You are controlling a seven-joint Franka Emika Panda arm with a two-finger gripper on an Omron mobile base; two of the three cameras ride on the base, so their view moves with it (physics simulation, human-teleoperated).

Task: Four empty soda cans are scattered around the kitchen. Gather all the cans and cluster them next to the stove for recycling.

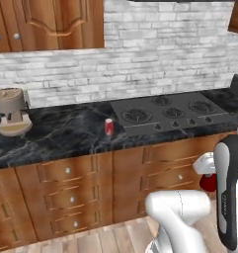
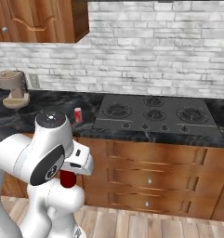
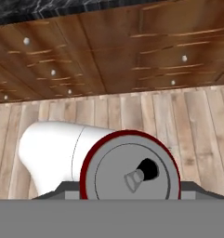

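Soda can sits clamped in the gripper above wood plank floor; another can stands on black marble counter left of the stove.

My arm is folded low in front of the base, elbow raised and hand tucked down at drawer height. My gripper is clamped on a red soda can (silvery top facing my hand camera), held above the floor.
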